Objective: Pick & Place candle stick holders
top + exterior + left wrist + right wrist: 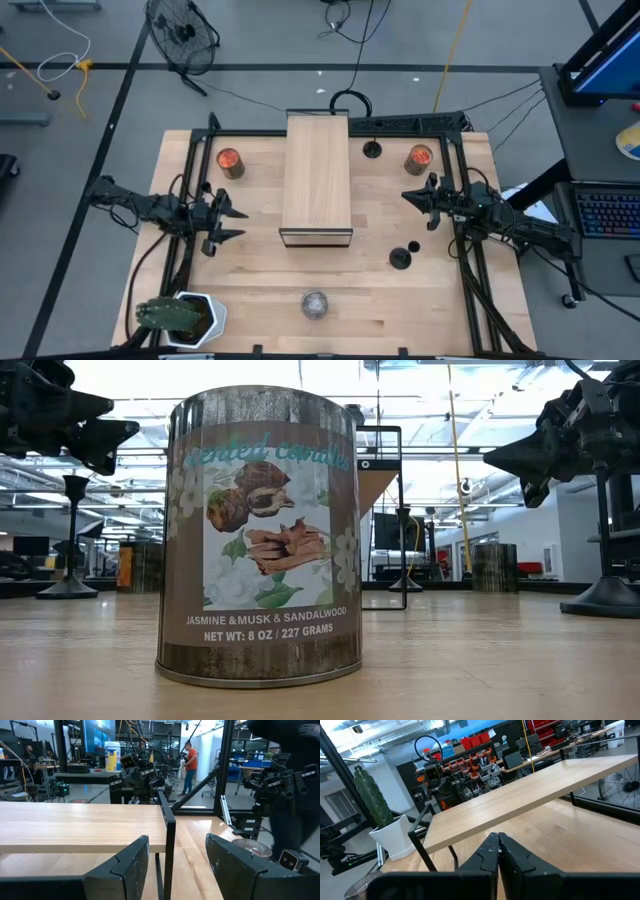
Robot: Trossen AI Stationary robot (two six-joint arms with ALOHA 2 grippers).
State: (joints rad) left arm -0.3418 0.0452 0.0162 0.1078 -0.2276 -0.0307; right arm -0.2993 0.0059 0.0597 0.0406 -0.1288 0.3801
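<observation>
Three black candle stick holders stand upright on their disc bases on the table. One (372, 150) (404, 550) is at the far side by the right jar, one (401, 258) (606, 595) at the near right, and one (70, 540) at the left in the low view. My left gripper (238, 212) (175, 865) hovers open left of the wooden riser, with nothing between its fingers. My right gripper (408, 196) (499, 851) hovers shut right of the riser, above and farther back than the near right holder. Both point level toward the riser.
A long wooden riser (317, 178) on black legs fills the table's middle. Brownish jars with orange tops stand far left (230, 162) and far right (419, 158). A silvery candle tin (314, 304) (260, 540) sits near the front edge, a potted plant (185, 318) at the near left corner.
</observation>
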